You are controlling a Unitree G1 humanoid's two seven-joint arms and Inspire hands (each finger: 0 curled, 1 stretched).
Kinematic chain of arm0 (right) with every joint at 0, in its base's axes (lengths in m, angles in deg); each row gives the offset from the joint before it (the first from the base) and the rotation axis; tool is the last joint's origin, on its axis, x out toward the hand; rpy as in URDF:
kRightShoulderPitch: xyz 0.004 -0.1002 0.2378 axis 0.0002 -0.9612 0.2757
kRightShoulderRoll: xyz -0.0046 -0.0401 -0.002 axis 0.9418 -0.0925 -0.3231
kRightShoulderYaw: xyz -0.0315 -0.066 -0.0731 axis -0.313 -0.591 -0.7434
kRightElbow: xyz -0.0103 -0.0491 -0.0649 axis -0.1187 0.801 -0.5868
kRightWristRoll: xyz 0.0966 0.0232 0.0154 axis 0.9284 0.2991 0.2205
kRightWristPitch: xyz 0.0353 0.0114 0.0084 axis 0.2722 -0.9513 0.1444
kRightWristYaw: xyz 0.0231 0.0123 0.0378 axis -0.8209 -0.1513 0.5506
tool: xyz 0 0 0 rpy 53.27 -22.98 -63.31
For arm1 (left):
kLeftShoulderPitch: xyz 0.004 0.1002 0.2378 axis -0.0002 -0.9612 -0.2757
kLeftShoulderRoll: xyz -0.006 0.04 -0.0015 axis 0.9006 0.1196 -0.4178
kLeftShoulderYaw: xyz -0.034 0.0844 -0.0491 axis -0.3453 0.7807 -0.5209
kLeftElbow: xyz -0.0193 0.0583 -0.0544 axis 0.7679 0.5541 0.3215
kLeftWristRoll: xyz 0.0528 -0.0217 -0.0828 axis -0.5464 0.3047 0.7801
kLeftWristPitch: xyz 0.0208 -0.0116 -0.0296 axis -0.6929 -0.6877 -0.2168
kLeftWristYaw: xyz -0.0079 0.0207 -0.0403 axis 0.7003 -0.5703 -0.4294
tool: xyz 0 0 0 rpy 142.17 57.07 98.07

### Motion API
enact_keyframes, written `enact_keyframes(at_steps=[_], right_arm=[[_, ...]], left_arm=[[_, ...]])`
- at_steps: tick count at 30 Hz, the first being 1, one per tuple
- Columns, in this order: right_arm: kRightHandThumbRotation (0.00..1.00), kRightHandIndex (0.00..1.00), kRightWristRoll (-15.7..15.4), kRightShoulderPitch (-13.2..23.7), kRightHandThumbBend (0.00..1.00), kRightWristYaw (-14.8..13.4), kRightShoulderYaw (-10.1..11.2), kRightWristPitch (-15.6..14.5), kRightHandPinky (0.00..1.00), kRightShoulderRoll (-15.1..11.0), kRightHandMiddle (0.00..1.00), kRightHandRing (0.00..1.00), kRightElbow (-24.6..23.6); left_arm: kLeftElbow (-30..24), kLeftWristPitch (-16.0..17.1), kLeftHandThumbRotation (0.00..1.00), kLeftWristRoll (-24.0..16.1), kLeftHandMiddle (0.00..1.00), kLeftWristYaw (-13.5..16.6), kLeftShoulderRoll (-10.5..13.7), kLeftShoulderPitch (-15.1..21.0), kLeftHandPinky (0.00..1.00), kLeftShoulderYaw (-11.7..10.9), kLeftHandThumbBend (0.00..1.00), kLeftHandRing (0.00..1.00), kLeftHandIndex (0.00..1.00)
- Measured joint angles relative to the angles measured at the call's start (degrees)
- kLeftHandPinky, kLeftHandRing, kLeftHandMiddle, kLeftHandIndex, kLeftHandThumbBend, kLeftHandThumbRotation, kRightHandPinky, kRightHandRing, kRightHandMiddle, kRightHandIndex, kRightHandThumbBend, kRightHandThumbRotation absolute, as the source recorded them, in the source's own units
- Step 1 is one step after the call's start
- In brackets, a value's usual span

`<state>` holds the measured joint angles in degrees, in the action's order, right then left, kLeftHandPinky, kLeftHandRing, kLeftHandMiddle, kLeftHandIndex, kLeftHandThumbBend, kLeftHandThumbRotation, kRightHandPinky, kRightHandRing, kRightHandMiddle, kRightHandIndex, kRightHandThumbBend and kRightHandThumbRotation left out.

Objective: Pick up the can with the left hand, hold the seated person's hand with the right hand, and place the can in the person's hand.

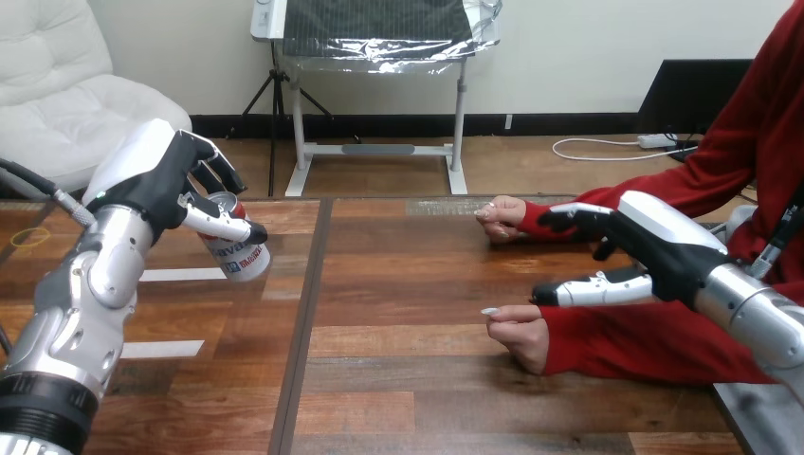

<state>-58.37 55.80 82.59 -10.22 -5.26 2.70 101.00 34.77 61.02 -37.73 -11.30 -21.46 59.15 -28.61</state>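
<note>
We are gripping the can in our left hand, fingers curling round it, holding it tilted over the left side of the wooden table. Our right hand is hovering with fingers straight between the person's farther hand and the person's nearer hand, holding neither.

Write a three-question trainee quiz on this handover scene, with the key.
1. True or false: the left hand has its fingers curled round the can.
2. Multiple choice: the right hand is A) shut on the can, B) open, fingers straight, C) curled into a fist.
3. Short answer: does the person's farther hand or the person's nearer hand hold the can?

Key: 1 true; 2 B; 3 no, neither.
</note>
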Motion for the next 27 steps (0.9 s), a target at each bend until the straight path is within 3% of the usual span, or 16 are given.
enact_keyframes(at_steps=[16,27], right_arm=[[0.62,0.86,-0.01,0.87,1.0,8.06,-2.58,-2.77,0.71,-1.89,0.85,0.82,2.28],[0.66,0.83,-0.48,0.9,1.0,10.97,-4.33,-4.38,0.69,-1.89,0.81,0.79,3.05]], left_arm=[[-1.66,-0.59,0.0,0.0,0.46,-0.97,0.39,-0.45,0.34,-0.48,0.76,0.4,0.46],[-2.37,-0.79,0.0,0.0,0.46,-1.44,0.8,-0.73,0.33,-0.79,0.76,0.39,0.46]])
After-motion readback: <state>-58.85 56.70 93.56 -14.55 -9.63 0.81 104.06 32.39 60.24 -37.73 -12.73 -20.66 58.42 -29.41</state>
